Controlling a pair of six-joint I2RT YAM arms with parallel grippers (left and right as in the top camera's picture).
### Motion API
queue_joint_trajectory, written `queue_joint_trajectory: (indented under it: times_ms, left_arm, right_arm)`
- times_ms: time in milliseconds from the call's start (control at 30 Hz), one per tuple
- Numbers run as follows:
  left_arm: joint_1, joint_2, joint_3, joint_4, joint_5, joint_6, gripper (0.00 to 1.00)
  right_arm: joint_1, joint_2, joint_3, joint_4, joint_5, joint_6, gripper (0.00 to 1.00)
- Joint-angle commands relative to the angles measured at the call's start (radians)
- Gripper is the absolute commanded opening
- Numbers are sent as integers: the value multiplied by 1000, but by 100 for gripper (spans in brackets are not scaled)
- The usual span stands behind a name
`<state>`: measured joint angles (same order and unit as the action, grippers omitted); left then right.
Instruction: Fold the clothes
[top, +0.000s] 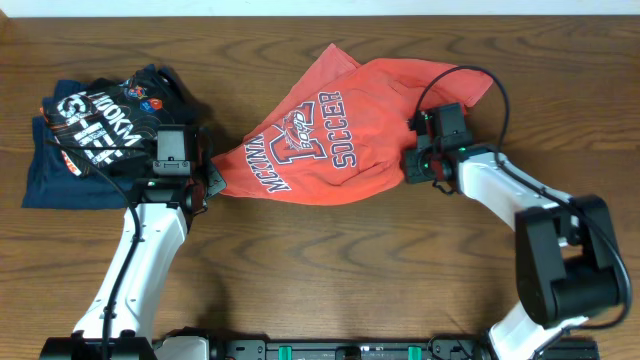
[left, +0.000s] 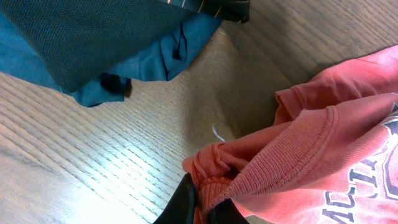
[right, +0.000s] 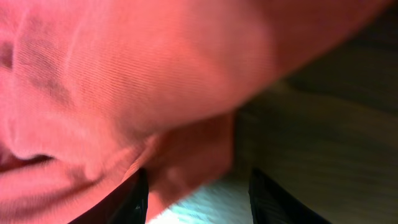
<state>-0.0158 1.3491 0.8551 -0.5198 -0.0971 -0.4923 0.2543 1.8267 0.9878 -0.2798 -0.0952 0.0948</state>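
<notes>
Roughly in the middle of the wooden table (top: 330, 260) lies the coral-red shirt (top: 330, 130), printed side up; the dark letters on it read "SOCCER". The shirt is not flat. It is drawn out between the two arms, with a pointed end at the left and a wider, crumpled part at the right. One corner points toward the far edge of the table.

The left gripper (left: 205, 208) is closed on the shirt at the pointed end. In the left wrist view its dark fingers (left: 183, 202) pinch a bunch of the ribbed edge, and the cloth is wrinkled around them, well above the table.

The right gripper (right: 199, 199) is at the opposite side of the shirt. Its jaws stand apart. A fold of the red cloth hangs between them and lies against one finger, while a strip of table shows between the cloth and the other finger, so they do not clamp the cloth.

Left of the shirt, just beside the left gripper, is a pile of dark garments (top: 95, 135) with white letters. In the left wrist view bare table separates it from the shirt.
</notes>
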Motion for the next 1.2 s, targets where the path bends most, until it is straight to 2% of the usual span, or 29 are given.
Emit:
queue_joint_trajectory:
  times_ms: [0, 67, 100, 200, 333, 533, 667, 833, 933, 1167]
  left_arm:
    - [3, 3, 19, -3, -20, 13, 6]
    - [3, 3, 19, -3, -20, 13, 6]
    - [3, 3, 19, -3, -20, 13, 6]
    - [3, 3, 19, -3, -20, 13, 6]
    - [3, 3, 19, 2, -20, 13, 6]
    - [3, 3, 19, 5, -20, 13, 6]
    - [3, 3, 19, 9, -20, 13, 6]
    - [3, 3, 19, 17, -20, 13, 6]
    - [3, 3, 19, 28, -20, 14, 6]
    - [3, 3, 19, 146, -21, 14, 6]
  right_arm:
    - [32, 45, -5, 38, -18, 18, 50]
    - [42, 54, -5, 65, -18, 22, 45]
    - [46, 54, -5, 75, -18, 24, 38]
    - [52, 42, -1, 76, -18, 24, 1]
    - [46, -27, 17, -41, -13, 24, 1]
    - [-6, -245, 132, -431, -20, 24, 2]
    - [-34, -352, 226, -641, -106, 24, 4]
    - [-40, -384, 255, -771, -202, 23, 5]
    - [-40, -382, 255, -826, -212, 24, 1]
    - [-40, -406, 321, -896, -203, 5, 1]
